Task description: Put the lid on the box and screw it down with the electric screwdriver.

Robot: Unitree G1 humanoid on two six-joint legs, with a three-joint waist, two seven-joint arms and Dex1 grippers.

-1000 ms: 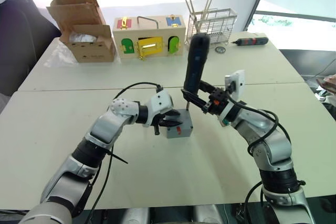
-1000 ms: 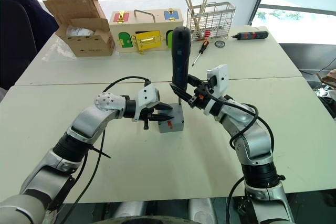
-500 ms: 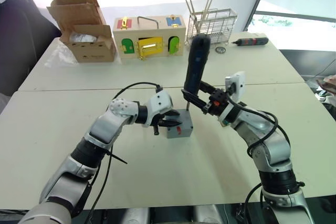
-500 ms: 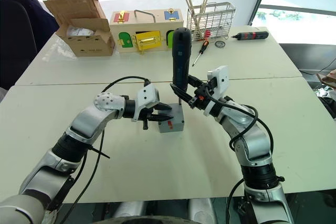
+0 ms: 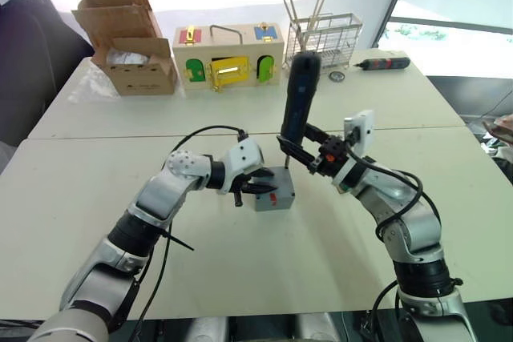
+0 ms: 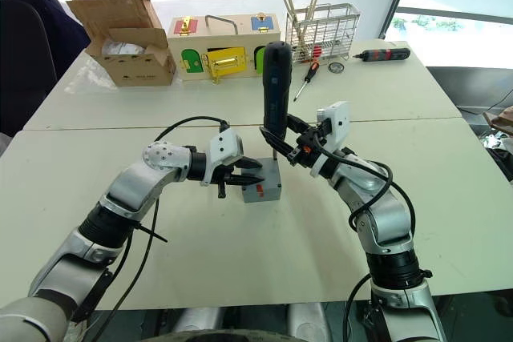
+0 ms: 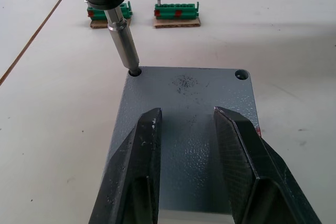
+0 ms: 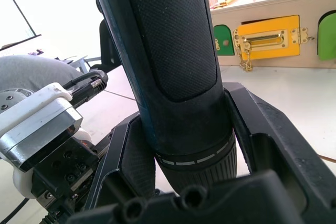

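Mid-table, the left gripper (image 7: 184, 145) presses its parted fingers flat on the lid (image 7: 197, 95), which sits on the box (image 6: 262, 188). To its right, the right gripper (image 8: 184, 145) clenches the electric screwdriver (image 6: 275, 90) upright, bit in a corner hole. Nothing has shifted over the last second, so the screw is probably being driven.

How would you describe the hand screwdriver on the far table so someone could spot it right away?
On the far table, find the wire basket holding wooden sticks. The hand screwdriver lies on the tabletop just in front of it, thin with an orange-and-black handle. Unlike the black-and-red tool farther to the robot's right, it is slimmer and lies at a slant.
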